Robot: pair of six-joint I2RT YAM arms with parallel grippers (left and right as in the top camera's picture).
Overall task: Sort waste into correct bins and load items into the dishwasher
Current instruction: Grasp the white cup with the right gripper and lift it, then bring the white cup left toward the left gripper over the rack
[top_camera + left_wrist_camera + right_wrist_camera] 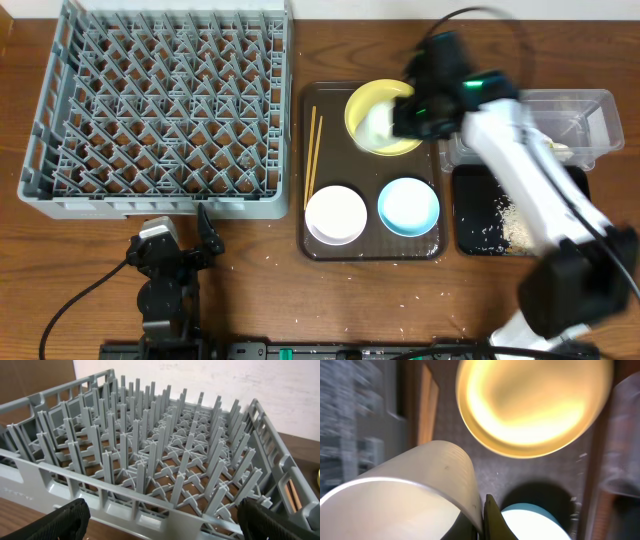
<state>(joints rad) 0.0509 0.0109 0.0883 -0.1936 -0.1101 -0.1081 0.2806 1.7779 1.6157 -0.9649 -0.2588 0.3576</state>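
- My left gripper (160,527) sits at the near edge of the worktop, toward the left corner. The jaws are spread wide with nothing between them, and they face the dish rack (160,105).
- The dish rack fills the far-left corner of the worktop.
- My right gripper (392,118) is over the far end of the brown serving tray (372,172), which lies mid-worktop.
- The right jaws are clamped on the wall of the small white cup (405,495). One finger (492,520) shows against the cup's outer wall; the other is hidden.
- The cup is over the yellow plate (362,105). The two do not touch.
- The white bowl (336,214) and the light blue bowl (408,207) stand side by side at the near end of the serving tray, white on the left.
- The chopsticks (313,160) lie along the serving tray's left side, pointing from near to far.
- The black tray (475,215) lies just right of the serving tray. Rice scraps (512,228) are scattered in it.
- The clear tub (590,110) stands just beyond the black tray, toward the far-right corner. Its contents are unclear.
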